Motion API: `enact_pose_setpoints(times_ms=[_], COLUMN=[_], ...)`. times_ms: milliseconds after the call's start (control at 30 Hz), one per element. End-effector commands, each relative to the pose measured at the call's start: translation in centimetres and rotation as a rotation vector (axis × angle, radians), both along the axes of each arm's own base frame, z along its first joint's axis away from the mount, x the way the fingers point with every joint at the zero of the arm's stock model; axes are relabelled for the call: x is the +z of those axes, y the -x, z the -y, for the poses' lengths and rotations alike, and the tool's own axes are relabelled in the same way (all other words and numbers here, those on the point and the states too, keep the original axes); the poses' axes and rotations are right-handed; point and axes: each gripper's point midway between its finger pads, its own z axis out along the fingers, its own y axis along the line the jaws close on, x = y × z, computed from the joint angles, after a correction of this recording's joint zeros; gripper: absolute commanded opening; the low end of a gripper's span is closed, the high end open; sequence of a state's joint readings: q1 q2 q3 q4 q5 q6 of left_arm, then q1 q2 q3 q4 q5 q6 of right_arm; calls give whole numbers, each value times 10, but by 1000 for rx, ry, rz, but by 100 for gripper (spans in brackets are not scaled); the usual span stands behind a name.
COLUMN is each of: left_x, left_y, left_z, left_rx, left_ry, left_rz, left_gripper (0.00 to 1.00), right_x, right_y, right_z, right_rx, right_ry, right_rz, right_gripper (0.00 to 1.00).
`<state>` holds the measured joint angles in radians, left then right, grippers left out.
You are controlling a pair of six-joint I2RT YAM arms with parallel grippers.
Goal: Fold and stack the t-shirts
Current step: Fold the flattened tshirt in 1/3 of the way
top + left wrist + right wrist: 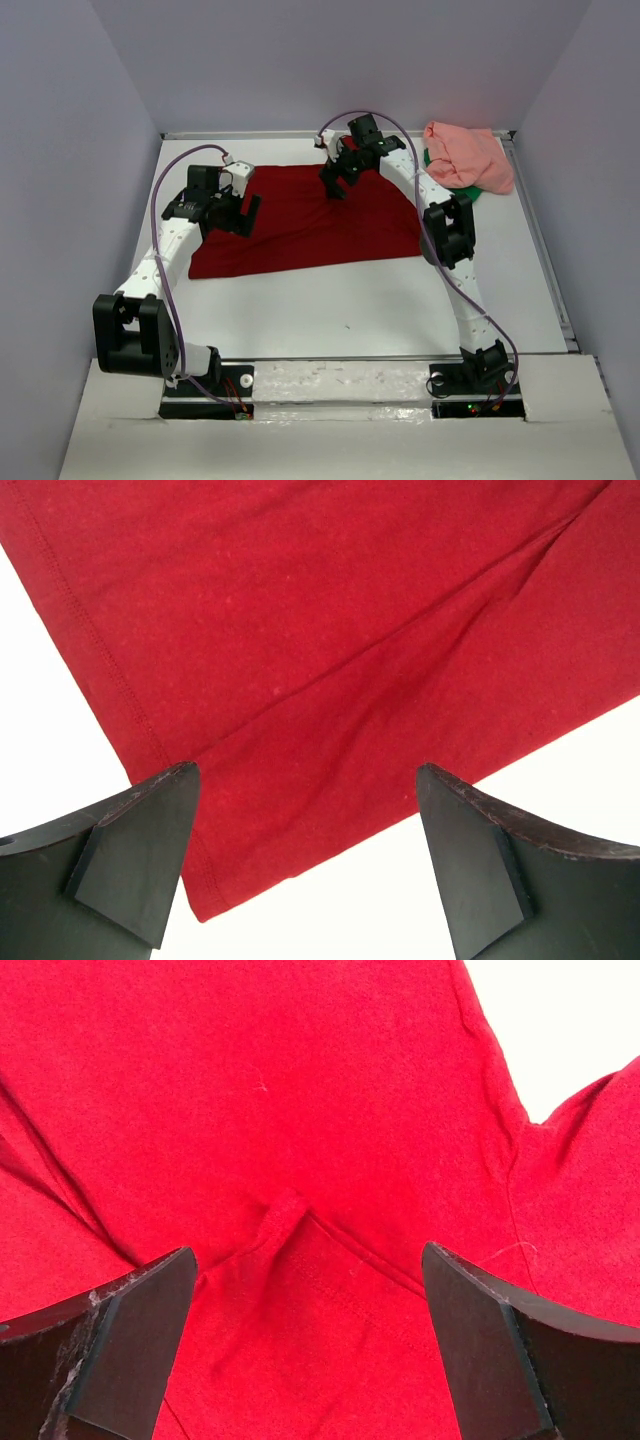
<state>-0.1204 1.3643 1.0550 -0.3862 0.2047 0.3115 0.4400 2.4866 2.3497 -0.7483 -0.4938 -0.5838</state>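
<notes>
A dark red t-shirt (pixel 300 225) lies spread on the white table (pixel 350 310), partly folded. My left gripper (pixel 238 210) hovers open over its left edge; in the left wrist view the shirt's hemmed corner (pixel 210 880) lies between the wide-apart fingers (pixel 140 850). My right gripper (pixel 338 182) stands open above the shirt's upper middle, over a small pinched ridge of cloth (pixel 280 1215) by a stitched seam, nothing held. A salmon pink t-shirt (pixel 468 155) sits bunched at the back right on a bit of green fabric (pixel 458 192).
Grey walls close in the table at left, back and right. The right arm's elbow (pixel 450 230) hangs over the red shirt's right edge. A raised strip (pixel 340 382) with both arm bases runs along the near edge.
</notes>
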Motion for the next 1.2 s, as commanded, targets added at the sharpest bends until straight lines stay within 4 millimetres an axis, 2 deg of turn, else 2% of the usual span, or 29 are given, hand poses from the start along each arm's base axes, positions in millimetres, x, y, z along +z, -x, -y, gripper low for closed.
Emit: enact_pose_setpoints(times_ms=[0,67,200,233,367,433,600,633,667,733,767,800,833,867,900,933,1000,1033,1100,1133,1167], left_x=[14,16,23,28,49,50,42,48,37,38,22,19,23,12,10,14,6,12,3,9,3], left_y=[1,1,-2,-4,-11,-15,-39,-46,-52,-65,-71,-75,-83,-87,-91,-99,-106,-113,-122,-129,-133], left_z=[1,1,-1,-1,1,-6,-28,-31,-33,-41,-42,-49,-50,-49,-50,-64,-68,-70,-72,-73,-73], left_rx=[-3,-2,10,7,-4,21,94,101,107,126,122,137,136,131,134,168,176,179,182,183,175], left_ry=[23,23,17,17,30,0,-73,-73,-78,-75,-70,-58,-48,-46,-47,-53,-59,-64,-67,-67,-71], left_rz=[34,39,64,76,181,200,215,232,205,200,157,141,144,115,113,130,118,135,114,129,120], left_gripper=[99,99,99,99,99,99,99,99,99,99,99,99,99,99,99,99,99,99,99,99,99], right_x=[27,39,63,65,71,76,94,95,93,93,92,91,90,87,86,87,76,83,79,79,78], right_y=[-12,-15,-34,-41,-49,-61,-71,-73,-72,-70,-69,-68,-68,-65,-67,-66,-70,-73,-73,-75,-74], right_z=[-1,1,19,30,61,91,129,140,141,145,150,149,154,153,158,155,168,165,168,173,172], right_rx=[-15,-31,-137,-193,-302,-419,-578,-607,-614,-627,-633,-636,-639,-630,-635,-627,-643,-638,-632,-635,-630], right_ry=[0,6,59,104,192,254,310,330,335,319,318,311,312,312,310,296,310,294,298,298,299], right_rz=[92,120,225,254,295,334,413,417,412,396,387,379,373,363,358,350,314,320,296,294,290], right_gripper=[100,100,100,100,100,100,100,100,100,100,100,100,100,100,100,100,100,100,100,100,100])
